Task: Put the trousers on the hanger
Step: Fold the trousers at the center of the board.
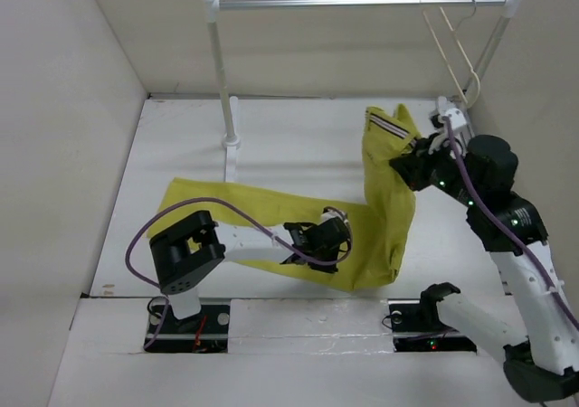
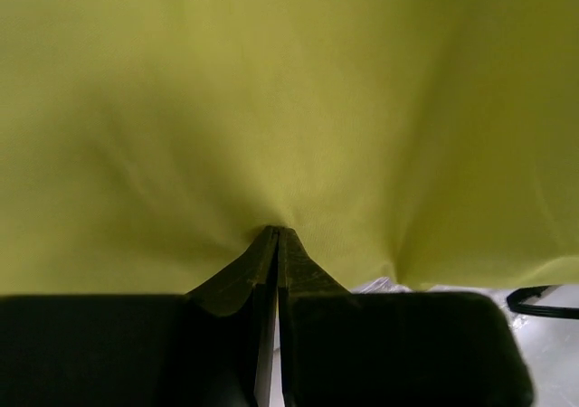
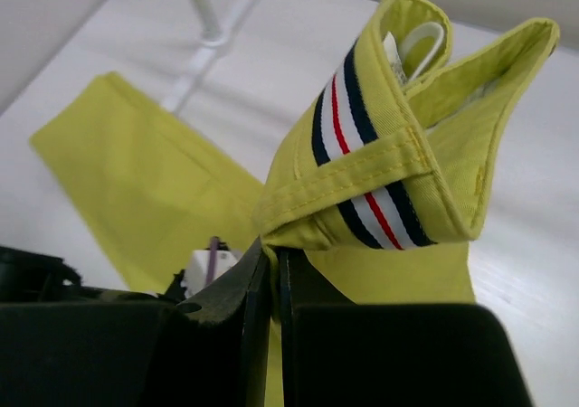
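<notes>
Left pincer (image 1: 327,237) clenched on trousers (image 1: 384,226) mid-leg, right pincer (image 1: 404,165) clenched on lifted waistband edge; bare bench (image 1: 298,140) toward rail (image 1: 362,3), hanger (image 1: 462,51) above.

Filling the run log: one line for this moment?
left gripper shut on trousers | right gripper shut on waistband, raised | hanger bare on rail

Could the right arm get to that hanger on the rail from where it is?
Probably yes: the hanger hangs close behind the right gripper with nothing between them, though that gripper is shut on the trousers.
</notes>
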Available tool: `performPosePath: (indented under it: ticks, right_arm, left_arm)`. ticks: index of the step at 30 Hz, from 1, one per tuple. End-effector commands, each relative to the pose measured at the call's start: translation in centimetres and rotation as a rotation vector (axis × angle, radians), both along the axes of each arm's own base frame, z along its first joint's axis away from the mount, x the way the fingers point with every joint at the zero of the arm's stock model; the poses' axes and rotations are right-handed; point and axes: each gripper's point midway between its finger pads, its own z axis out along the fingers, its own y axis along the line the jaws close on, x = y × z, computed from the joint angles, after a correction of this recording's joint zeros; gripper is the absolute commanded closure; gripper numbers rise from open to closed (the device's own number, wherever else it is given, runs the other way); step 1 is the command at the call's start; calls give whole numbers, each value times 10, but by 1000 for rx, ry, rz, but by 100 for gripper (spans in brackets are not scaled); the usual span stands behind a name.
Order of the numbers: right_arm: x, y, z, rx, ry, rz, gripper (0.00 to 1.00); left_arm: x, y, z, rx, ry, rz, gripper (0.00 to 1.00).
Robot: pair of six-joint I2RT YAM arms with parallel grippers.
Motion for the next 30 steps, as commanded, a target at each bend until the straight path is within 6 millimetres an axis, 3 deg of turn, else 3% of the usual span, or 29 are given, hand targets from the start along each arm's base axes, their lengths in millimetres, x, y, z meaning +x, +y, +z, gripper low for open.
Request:
performPosePath:
  ticks: [1,2,3,4,6,7,8,9,10,11,12,13,14,15,16,17,18,19,20,21,23,24,25,27,28,29,30]
  right_arm:
    - [16,50,75,167,-198,24,100]
    - [18,66,79,172,-197,42,100]
    - [21,104,68,149,-158,98,100]
    - [27,114,86,165,-193,79,100]
    - [30,155,90,177,-191,160,100]
    - [45,186,78,168,-173,193,100]
    - [49,203,95,203,-207,211,100]
    - [53,221,89,190,-192,232,100]
    - [65,261,63,159,-158,274,100]
    - [71,303,69,185,-167,324,100]
    - [71,304,69,185,-167,325,100]
    - [71,329,64,197,-158,377,100]
    - [74,376,14,153,-87,423,100]
    - [73,400,29,205,-114,444,100]
    - [62,429,24,243,-110,531,100]
    - [55,473,-35,211,-25,594,93]
    - [44,495,-17,298,-24,654,83]
    - [27,514,-28,316,10,739,55]
    - [15,528,-41,317,34,785,40]
    - [8,541,-71,296,88,823,27]
    - [-7,540,-92,261,146,896,24]
    - [-13,529,-70,267,115,905,23]
    - [-15,517,-113,206,170,876,25]
    - [-13,493,-115,194,149,856,26]
    - [-9,471,-90,213,112,842,29]
    - [-13,451,-130,145,174,827,34]
    - [-14,437,-135,128,183,814,38]
  left_arm:
    - [20,36,42,8,-102,111,100]
    - [29,49,58,-6,-137,154,100]
    - [49,65,81,-29,-183,234,100]
    - [56,90,127,-94,-247,296,100]
    - [86,132,188,-158,-394,468,100]
    - [94,172,228,-223,-466,574,100]
    - [99,209,282,-311,-584,700,100]
    - [106,226,296,-301,-624,769,100]
    - [103,268,328,-333,-719,899,100]
    - [92,302,383,-439,-807,1005,100]
    - [92,302,383,-440,-808,1006,100]
    - [87,326,401,-455,-862,1082,100]
    - [79,341,426,-506,-891,1122,100]
    - [74,352,438,-526,-911,1155,100]
    - [69,365,450,-551,-939,1195,100]
    - [63,374,463,-575,-961,1206,100]
    - [60,380,469,-589,-968,1221,100]
    - [56,388,473,-599,-976,1245,100]
    - [53,394,475,-599,-982,1257,100]
    - [52,396,474,-597,-980,1270,98]
    - [51,402,460,-556,-972,1300,92]
    - [51,402,455,-562,-963,1312,90]
    - [51,404,448,-554,-959,1320,86]
    - [61,392,420,-468,-949,1295,79]
    - [67,388,405,-418,-939,1302,71]
    - [75,378,380,-336,-924,1282,67]
    - [81,371,365,-290,-911,1277,64]
